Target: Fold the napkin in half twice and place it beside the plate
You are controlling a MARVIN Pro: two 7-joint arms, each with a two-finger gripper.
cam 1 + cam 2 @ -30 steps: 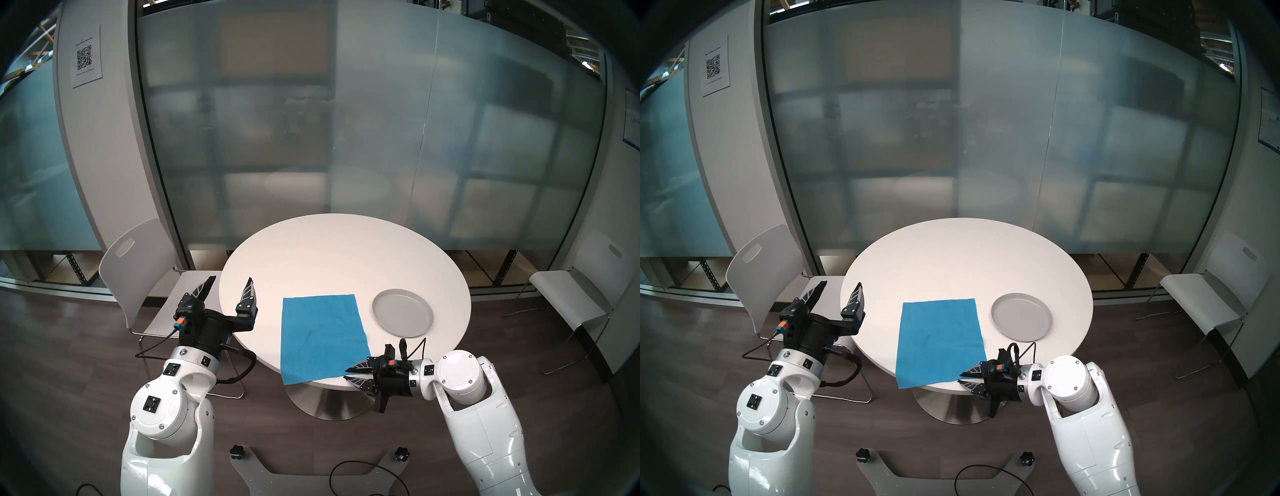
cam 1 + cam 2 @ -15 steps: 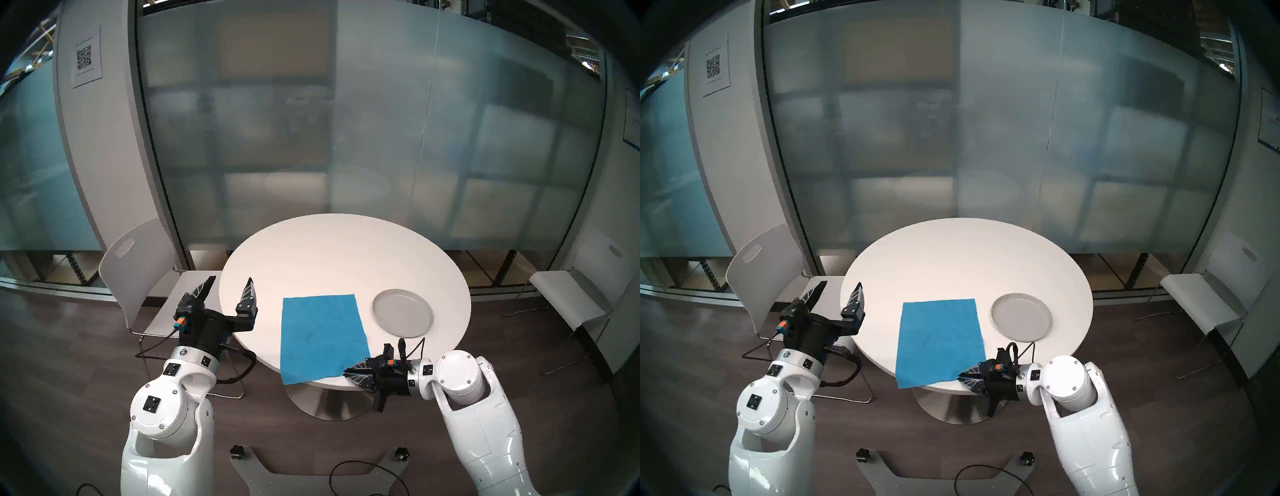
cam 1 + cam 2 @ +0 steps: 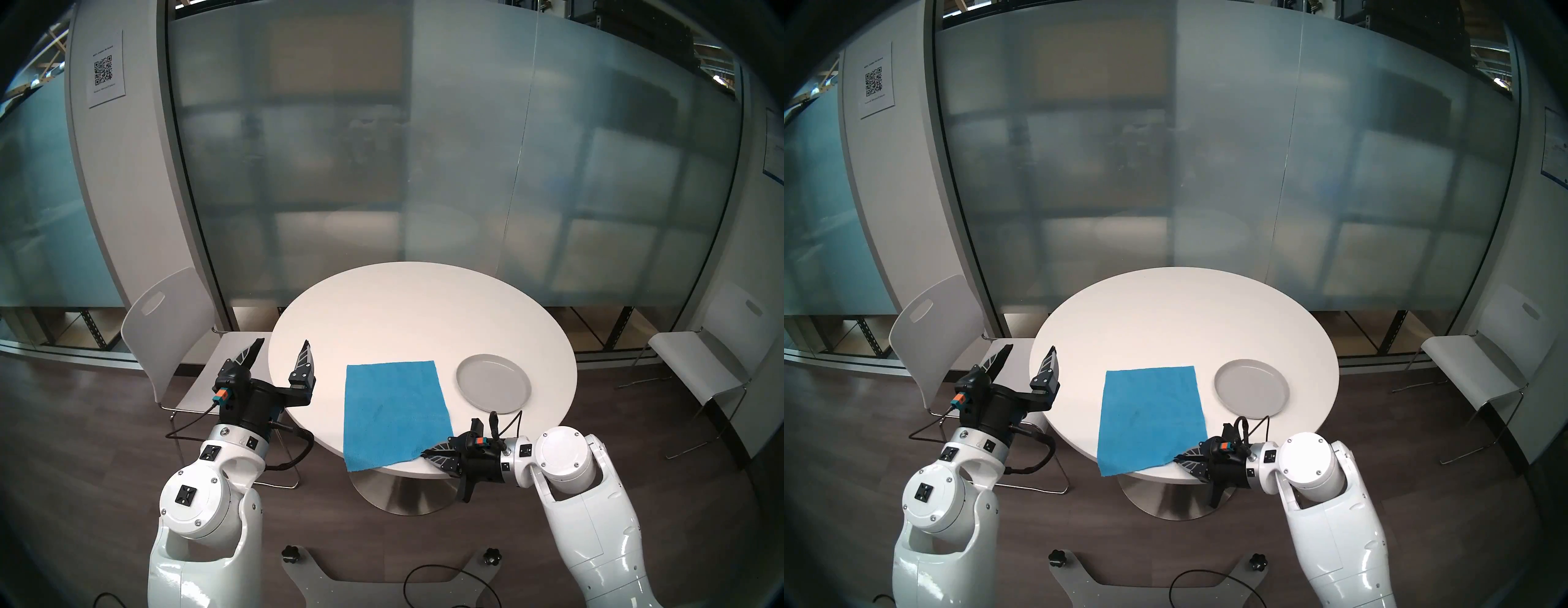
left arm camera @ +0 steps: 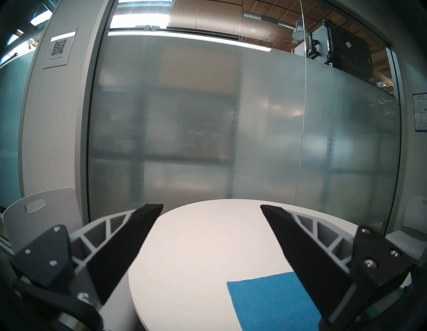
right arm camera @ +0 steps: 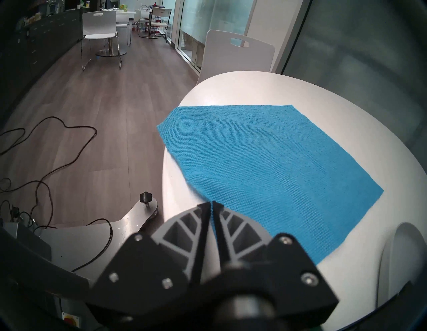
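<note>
A blue napkin (image 3: 394, 412) lies flat and unfolded on the round white table (image 3: 403, 305), with its near left corner hanging over the front edge. A light-grey plate (image 3: 493, 383) sits to its right, apart from it. My right gripper (image 3: 424, 455) is at the table's front edge, shut on the napkin's near right corner; the right wrist view shows the fingertips (image 5: 209, 205) pinching the cloth edge (image 5: 277, 166). My left gripper (image 3: 282, 344) is open and empty above the table's left edge, to the left of the napkin (image 4: 272, 302).
A white chair (image 3: 169, 322) stands left of the table and another (image 3: 700, 361) to the right. A frosted glass wall runs behind the table. Cables lie on the wooden floor (image 5: 57, 143) by my base.
The right gripper's fingers have closed on the napkin's near right corner, which is drawn slightly towards them. The left arm has not moved.
</note>
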